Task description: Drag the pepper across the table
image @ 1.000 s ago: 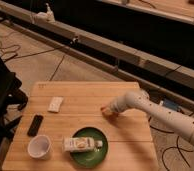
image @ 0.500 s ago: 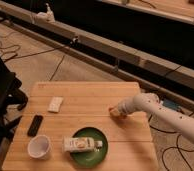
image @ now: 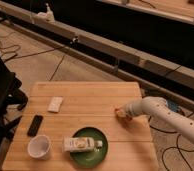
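Observation:
The light-brown plank table (image: 85,97) fills the middle of the camera view. My white arm reaches in from the right, and the gripper (image: 122,114) rests low on the tabletop near the right side. A small red-orange bit of the pepper (image: 117,110) shows at the gripper's tip, touching it. The gripper hides most of the pepper.
A green plate (image: 103,152) with a white bottle (image: 82,144) lying on it sits at the front. A white cup (image: 39,146), a black remote (image: 35,125) and a white packet (image: 55,104) are on the left. A black chair (image: 2,95) stands at the left edge.
The gripper has slid to the right across the tabletop, with the pepper staying at its tip. The other things have not moved.

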Available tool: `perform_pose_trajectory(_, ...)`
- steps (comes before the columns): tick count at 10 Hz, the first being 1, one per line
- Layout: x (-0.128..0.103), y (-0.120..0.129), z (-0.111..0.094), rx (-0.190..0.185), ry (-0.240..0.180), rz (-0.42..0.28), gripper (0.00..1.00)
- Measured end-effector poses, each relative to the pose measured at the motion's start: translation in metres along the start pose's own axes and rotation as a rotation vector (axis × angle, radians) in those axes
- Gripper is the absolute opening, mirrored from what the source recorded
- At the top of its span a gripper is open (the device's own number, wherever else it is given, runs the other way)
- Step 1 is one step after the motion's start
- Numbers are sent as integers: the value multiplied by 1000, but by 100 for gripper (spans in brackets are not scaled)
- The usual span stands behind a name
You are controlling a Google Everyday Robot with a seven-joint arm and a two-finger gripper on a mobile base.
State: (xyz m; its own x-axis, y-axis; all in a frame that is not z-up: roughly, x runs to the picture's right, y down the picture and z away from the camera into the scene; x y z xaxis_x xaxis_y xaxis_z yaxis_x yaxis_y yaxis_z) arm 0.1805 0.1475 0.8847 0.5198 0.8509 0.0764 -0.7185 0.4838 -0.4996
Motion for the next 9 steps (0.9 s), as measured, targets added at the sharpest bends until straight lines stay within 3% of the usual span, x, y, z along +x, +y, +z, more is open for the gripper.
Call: perform_pose_trajectory(9,55,-7,-44,77,-4,112,0)
